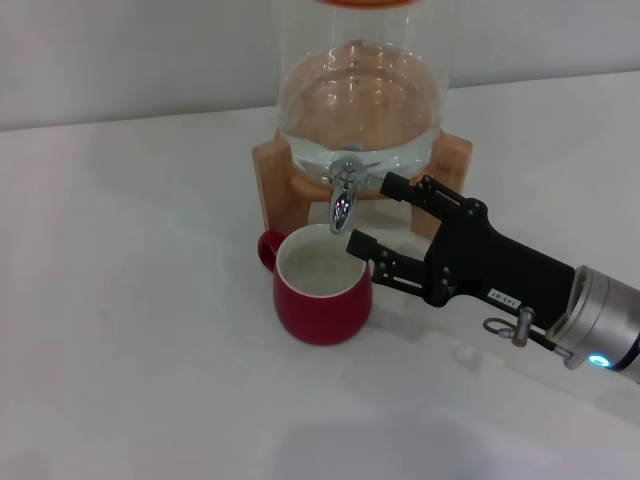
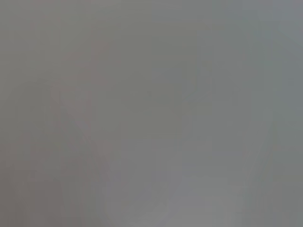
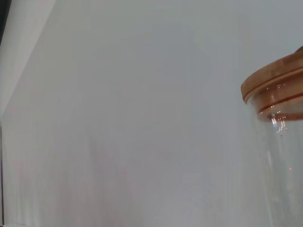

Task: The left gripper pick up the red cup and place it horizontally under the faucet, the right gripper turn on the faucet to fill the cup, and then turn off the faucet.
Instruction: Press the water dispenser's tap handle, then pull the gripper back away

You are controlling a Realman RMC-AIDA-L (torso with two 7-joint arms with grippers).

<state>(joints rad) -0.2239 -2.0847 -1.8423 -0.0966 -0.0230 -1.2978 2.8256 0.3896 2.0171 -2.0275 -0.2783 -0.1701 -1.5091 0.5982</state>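
The red cup point(image 1: 322, 290) stands upright on the white table, its mouth right below the faucet point(image 1: 343, 195) and its handle toward the left. The faucet is a chrome spigot at the base of a clear glass dispenser point(image 1: 360, 100) holding water. My right gripper point(image 1: 368, 212) is open just to the right of the faucet, one finger level with the spigot and the other over the cup's right rim, touching neither. The left gripper is out of view, and the left wrist view is plain grey.
The dispenser rests on a wooden stand point(image 1: 275, 170) at the back of the table. Its wooden lid point(image 3: 279, 80) and glass wall show in the right wrist view against a pale wall. Bare white tabletop point(image 1: 130, 330) lies left and in front of the cup.
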